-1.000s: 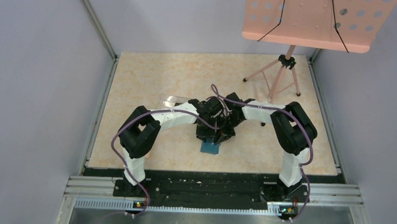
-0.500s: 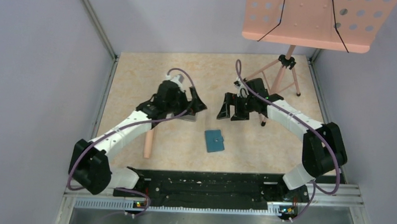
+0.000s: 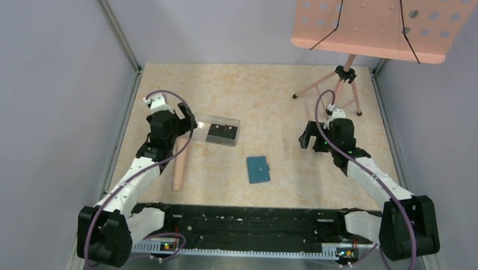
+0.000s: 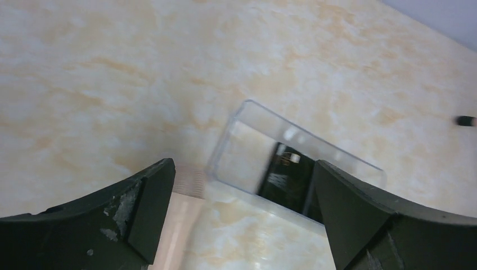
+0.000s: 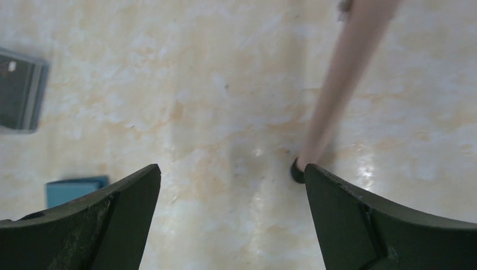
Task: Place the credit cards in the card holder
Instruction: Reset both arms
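Observation:
The card holder [image 3: 258, 169], a small teal-blue wallet, lies folded flat on the table between the two arms; its corner also shows in the right wrist view [image 5: 73, 189]. Two black credit cards [image 3: 221, 133] lie inside a clear plastic box [image 3: 200, 125] at the left; the left wrist view shows one card [image 4: 288, 178] in it. My left gripper [image 3: 188, 124] [image 4: 242, 167] stands open and holds nothing, just left of the box. My right gripper [image 3: 306, 139] [image 5: 232, 169] is open and holds nothing, off to the right of the card holder above bare table.
A pink cylinder [image 3: 179, 163] lies on the table below the left gripper, near the box. A pink music stand [image 3: 372, 25] on a tripod stands at the back right; one leg [image 5: 343, 73] and its black foot [image 5: 296, 170] are close to the right gripper's fingers.
Both arms have drawn back from the centre, left arm to the left and right arm to the right. Both grippers have opened. The card holder now lies uncovered on the table.

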